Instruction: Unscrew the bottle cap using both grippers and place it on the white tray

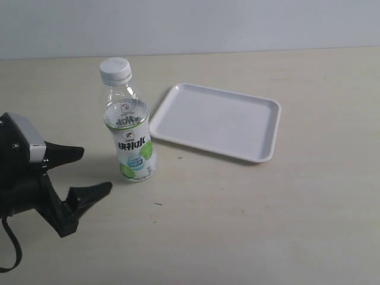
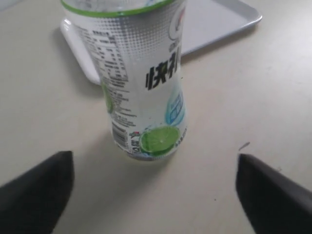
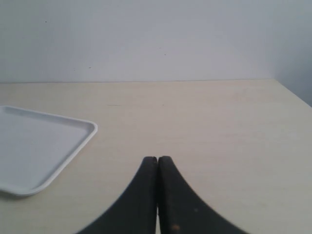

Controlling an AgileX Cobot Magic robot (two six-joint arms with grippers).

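Observation:
The clear bottle (image 1: pixel 132 133) stands upright on the table, its white ribbed cap (image 1: pixel 115 69) screwed on top. My left gripper (image 1: pixel 95 171) is open to the left of the bottle, a short gap away, jaws spread wide. In the left wrist view the bottle's label (image 2: pixel 141 92) fills the middle, and the gripper (image 2: pixel 155 168) has nothing between its black fingers (image 2: pixel 39 192). The white tray (image 1: pixel 217 120) lies just right of the bottle. My right gripper (image 3: pixel 157 161) is shut with nothing held; it does not show in the exterior view.
The tray's corner (image 3: pixel 44 146) appears beside the right gripper over bare beige table. A pale wall (image 1: pixel 190 24) runs along the table's far edge. A black cable (image 1: pixel 12 255) loops under the left arm.

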